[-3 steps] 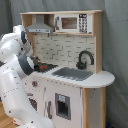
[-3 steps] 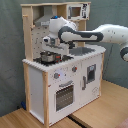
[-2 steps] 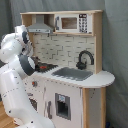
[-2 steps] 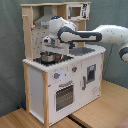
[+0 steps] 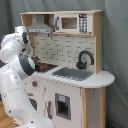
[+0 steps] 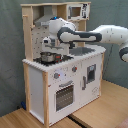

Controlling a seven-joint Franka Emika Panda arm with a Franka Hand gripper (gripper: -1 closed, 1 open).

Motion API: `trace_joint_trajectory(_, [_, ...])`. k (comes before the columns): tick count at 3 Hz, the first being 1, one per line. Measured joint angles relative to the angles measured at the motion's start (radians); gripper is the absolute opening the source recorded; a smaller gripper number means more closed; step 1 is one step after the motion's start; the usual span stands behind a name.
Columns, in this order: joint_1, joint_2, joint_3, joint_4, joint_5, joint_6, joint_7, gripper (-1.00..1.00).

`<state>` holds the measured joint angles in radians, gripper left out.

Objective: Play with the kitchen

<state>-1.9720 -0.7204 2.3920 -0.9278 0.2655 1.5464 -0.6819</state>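
Second exterior view gives you the best look at the gripper [image 6: 48,48]: it hangs from the wrist over the stovetop end of the counter, right above a small silver pot [image 6: 47,57] that sits on the burner area. You cannot tell whether the jaws are spread or pressed together, because the wrist and the pot's rim blur into each other there. From the wrist, your arm [image 6: 82,36] runs back across the counter towards the second exterior view's right, where its white links bend down past the counter's end.

In the first exterior view the arm [image 5: 17,65] fills the first exterior view's left, and its bulk hides the gripper; only a strip of the red-ringed stovetop [image 5: 46,65] shows beside it.

The kitchen [image 6: 65,75] stands on a wooden floor against a grey backdrop. Its counter [image 5: 95,79] carries the grey sink [image 5: 73,73] near the middle, with the black faucet [image 5: 84,58] at the back edge. Below the counter's front edge you have knobs [image 6: 56,76] and the oven door [image 6: 64,95]. Above, the range hood [image 5: 39,25] sits over the stovetop and the microwave [image 5: 73,23] sits on the upper shelf.
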Motion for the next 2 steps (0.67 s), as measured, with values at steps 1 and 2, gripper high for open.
trace_joint_trajectory(1, [0.000,0.000,-0.001,0.034,0.000,-0.089,-0.004,-1.00])
trace_joint_trajectory(2, [0.000,0.008,-0.004,0.076,0.000,-0.177,0.025,-1.00])
